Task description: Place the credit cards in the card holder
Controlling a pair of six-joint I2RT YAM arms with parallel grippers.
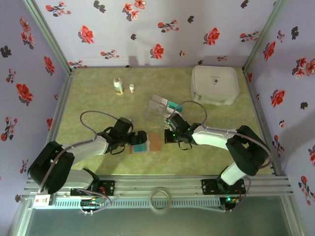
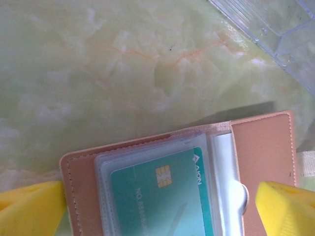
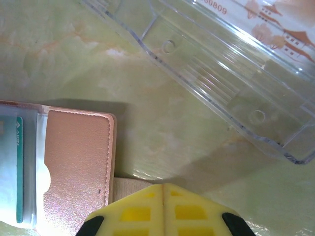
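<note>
The pinkish-brown card holder [image 2: 266,147] lies open on the green marbled table. A teal credit card [image 2: 157,196] with a gold chip sits in its clear sleeve. My left gripper [image 2: 160,211] hangs just above it, jaws wide open, one yellow fingertip [image 2: 29,206] at the holder's left edge, the other over its right flap. In the top view this gripper [image 1: 139,139] covers the holder's left half [image 1: 155,142]. My right gripper [image 3: 163,206] is shut, just right of the holder's flap [image 3: 76,157]. A beige elastic strap [image 3: 129,184] runs under its tip; whether the tip pinches the strap is unclear. Another teal card [image 1: 173,104] lies in the clear tray.
The clear plastic compartmented tray [image 1: 156,109] stands just behind both grippers, its near wall [image 3: 221,73] close to my right gripper. It also holds a light card printed with pagodas [image 3: 280,24]. At the back are a white rounded case [image 1: 214,84] and two small bottles [image 1: 118,86].
</note>
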